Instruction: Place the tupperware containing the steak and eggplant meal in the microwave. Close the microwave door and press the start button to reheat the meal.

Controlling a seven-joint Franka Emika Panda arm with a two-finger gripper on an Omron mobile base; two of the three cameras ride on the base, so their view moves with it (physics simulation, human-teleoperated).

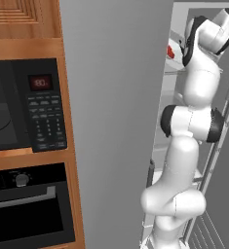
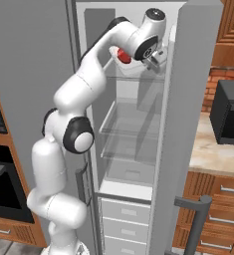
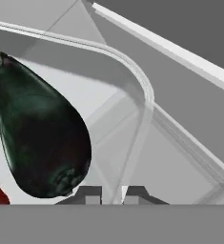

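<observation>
Pincer at the tupperware in the fridge

The pincer (image 3: 111,193), nearly closed, pinches the tupperware (image 3: 132,71) rim on the top shelf, eggplant (image 3: 42,138) inside; carrying to the microwave (image 1: 26,104), shutting it and pressing start remain.

The tupperware (image 3: 132,76) sits on the upper fridge shelf (image 2: 138,78), holding an eggplant (image 3: 42,138) and red steak (image 2: 123,56).
</observation>
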